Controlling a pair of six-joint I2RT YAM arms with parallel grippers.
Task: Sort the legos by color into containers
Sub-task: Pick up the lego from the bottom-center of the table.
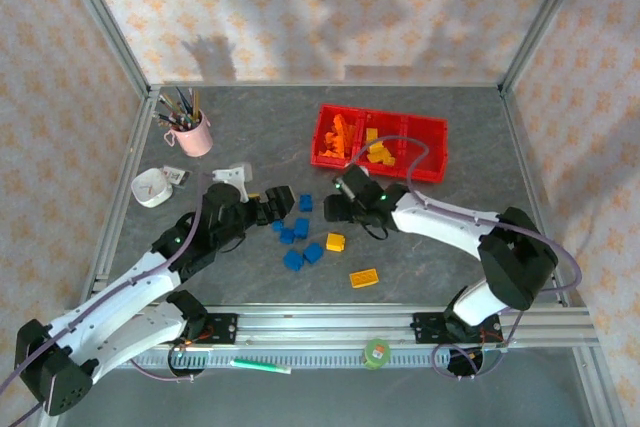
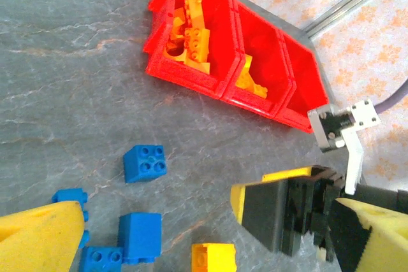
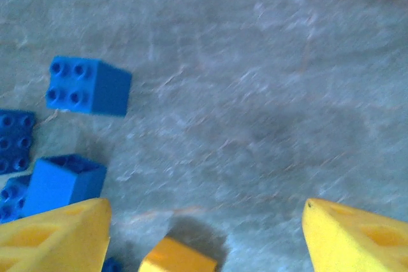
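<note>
Blue plastic lego bricks [image 1: 293, 259] unsorted on worktop [image 1: 400, 272]; left jaws, right jaws released. Next: right jaws straddle yellow plastic brick [image 1: 335, 241].

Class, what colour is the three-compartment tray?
Bright red tray, clearest in the left wrist view.

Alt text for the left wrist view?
Red three-bin tray at the top, orange and yellow bricks in two bins. Below, on the grey table, loose blue bricks and one yellow brick lie near the open left fingers.

Three red bins [image 1: 425, 142]; about six blue bricks [image 1: 292, 259]; two yellow bricks [image 1: 335, 242].
</note>
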